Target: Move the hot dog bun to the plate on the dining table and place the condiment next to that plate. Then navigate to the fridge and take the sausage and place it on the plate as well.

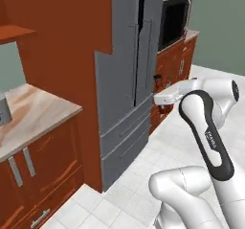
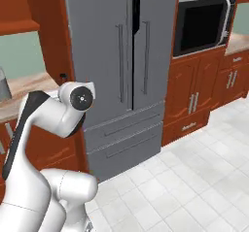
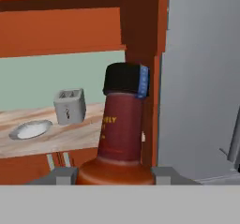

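The condiment [image 3: 121, 134] is seen in the hand view standing between the two finger tips of the gripper [image 3: 115, 175], its dark red-brown body flanked by a grey tip on each side, its black cap uppermost in the frame. The jaws are judged to be closed part-way onto the bottle's body — a grip, not a hover. The bottle's long axis runs across the hand's own line of sight, neck pointing up.

The fridge [image 2: 121, 71] is faced by the base, its doors slightly ajar at the centre seam. Beyond the bottle, a counter [image 3: 51, 134] carrying a toaster [image 3: 70, 106] and a pale plate [image 3: 30, 129] is noted.

The dining table and blue-grey plate lie outside these frames — their bearing from the hand cannot be told, so the bottle's drop-off would call for driving or turning away from the fridge.
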Available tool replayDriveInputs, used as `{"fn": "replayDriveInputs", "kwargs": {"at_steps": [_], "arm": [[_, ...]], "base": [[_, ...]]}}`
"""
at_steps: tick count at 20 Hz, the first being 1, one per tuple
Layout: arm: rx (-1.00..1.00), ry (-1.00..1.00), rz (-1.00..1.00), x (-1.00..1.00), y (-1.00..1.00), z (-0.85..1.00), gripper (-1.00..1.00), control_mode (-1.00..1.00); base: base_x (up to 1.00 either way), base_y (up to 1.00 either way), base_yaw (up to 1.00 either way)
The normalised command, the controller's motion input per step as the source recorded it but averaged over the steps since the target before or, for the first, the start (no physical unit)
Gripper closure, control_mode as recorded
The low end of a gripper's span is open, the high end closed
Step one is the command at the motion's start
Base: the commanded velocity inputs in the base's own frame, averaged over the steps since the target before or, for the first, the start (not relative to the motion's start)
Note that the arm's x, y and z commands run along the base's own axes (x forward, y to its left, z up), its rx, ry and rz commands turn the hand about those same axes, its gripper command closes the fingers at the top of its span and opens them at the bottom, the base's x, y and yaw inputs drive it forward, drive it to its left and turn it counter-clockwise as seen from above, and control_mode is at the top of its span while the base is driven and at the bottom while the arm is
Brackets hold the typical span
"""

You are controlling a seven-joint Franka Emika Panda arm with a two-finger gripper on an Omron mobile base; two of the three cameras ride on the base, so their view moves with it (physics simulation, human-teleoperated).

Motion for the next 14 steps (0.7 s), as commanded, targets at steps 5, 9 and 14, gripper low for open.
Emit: {"fn": "replayDriveInputs", "kwargs": {"at_steps": [5,9,14], "arm": [[0.0,0.0,0.0,0.0,0.0,0.0,1.0,1.0],[0.0,0.0,0.0,0.0,0.0,0.0,1.0,1.0],[0.0,0.0,0.0,0.0,0.0,0.0,1.0,1.0]], "base": [[0.08,-0.66,-0.87],[0.38,-0.33,-0.79],[0.98,0.16,-0.51]]}}
